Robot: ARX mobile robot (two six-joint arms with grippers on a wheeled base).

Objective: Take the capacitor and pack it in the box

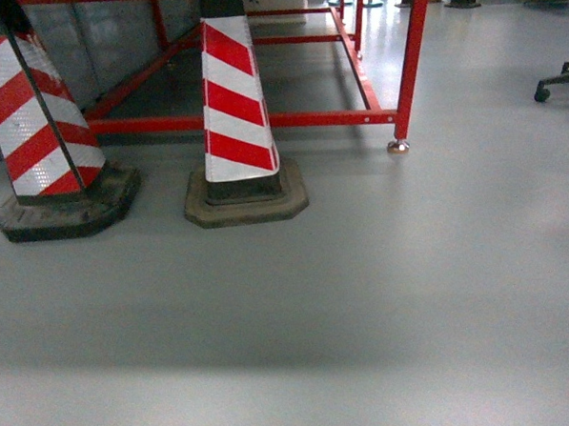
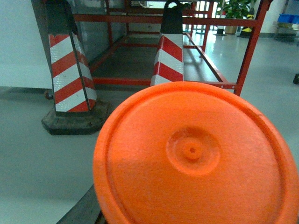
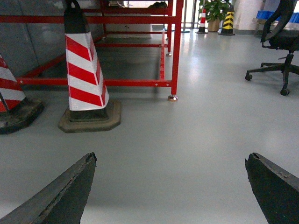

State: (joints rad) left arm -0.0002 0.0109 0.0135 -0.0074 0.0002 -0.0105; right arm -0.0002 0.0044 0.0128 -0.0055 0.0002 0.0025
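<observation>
Orange plastic, a round disc (image 2: 196, 158), fills the left wrist view and hides that gripper, so its jaws cannot be judged. The right gripper (image 3: 170, 186) has its jaws wide apart over bare grey floor (image 3: 187, 140); ahead of them stand a striped cone (image 3: 85, 74) and a red frame (image 3: 176, 46). No box or capacitor shows.

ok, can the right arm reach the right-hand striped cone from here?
Probably not without driving closer. The right gripper is open and only bare floor lies between it and the cone. Nothing blocks the way, but the cone looks well ahead.
</observation>
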